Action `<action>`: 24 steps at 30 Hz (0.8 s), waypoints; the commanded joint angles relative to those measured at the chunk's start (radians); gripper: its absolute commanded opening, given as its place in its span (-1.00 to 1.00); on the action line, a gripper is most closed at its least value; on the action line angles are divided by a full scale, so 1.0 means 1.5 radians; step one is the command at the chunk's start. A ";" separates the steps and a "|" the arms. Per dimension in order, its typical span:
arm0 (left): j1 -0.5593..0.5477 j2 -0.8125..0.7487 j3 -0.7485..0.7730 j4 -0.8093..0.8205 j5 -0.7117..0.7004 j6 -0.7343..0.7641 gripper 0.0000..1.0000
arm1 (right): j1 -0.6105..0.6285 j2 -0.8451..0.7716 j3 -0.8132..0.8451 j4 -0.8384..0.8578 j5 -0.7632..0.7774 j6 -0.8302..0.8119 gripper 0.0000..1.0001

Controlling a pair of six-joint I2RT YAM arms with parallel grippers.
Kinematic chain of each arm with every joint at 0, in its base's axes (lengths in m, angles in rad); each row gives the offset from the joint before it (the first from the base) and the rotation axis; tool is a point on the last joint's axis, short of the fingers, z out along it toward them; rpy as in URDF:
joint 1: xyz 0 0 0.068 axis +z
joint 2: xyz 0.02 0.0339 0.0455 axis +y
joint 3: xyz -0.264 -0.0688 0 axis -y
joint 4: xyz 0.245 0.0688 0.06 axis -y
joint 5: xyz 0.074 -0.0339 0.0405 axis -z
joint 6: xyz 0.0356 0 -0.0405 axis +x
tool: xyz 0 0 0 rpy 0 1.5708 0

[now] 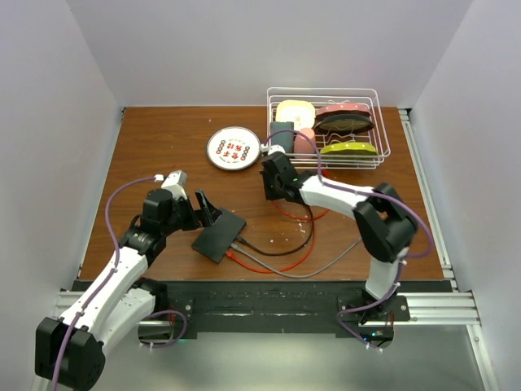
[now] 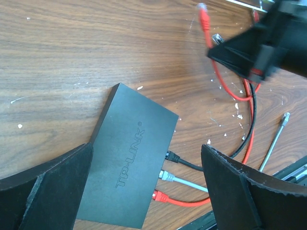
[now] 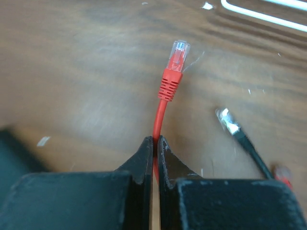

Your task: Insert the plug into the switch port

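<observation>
The switch [image 1: 218, 236] [image 2: 129, 167] is a flat dark-grey box lying on the wooden table. Black, grey and red cables are plugged into its row of ports [image 2: 165, 175]. My left gripper [image 1: 209, 209] [image 2: 147, 148] hovers over it, open wide, one finger on each side and nothing held. My right gripper [image 1: 268, 193] [image 3: 154, 139] is shut on the thin red cable a little behind the plug [image 3: 173, 62] [image 2: 204, 12], which sticks out forward above the table. It sits to the right of the switch and apart from it.
A loose black plug [image 3: 228, 120] and a loose grey plug [image 2: 285, 117] lie on the wood. Cable loops [image 1: 285, 244] run right of the switch. A round white plate [image 1: 234, 147] and a wire rack [image 1: 321, 90] of dishes stand at the back.
</observation>
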 commanded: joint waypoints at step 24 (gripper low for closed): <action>0.002 -0.054 -0.099 0.350 0.279 -0.167 0.76 | 0.136 -0.426 -0.284 0.152 -0.365 -0.102 -1.00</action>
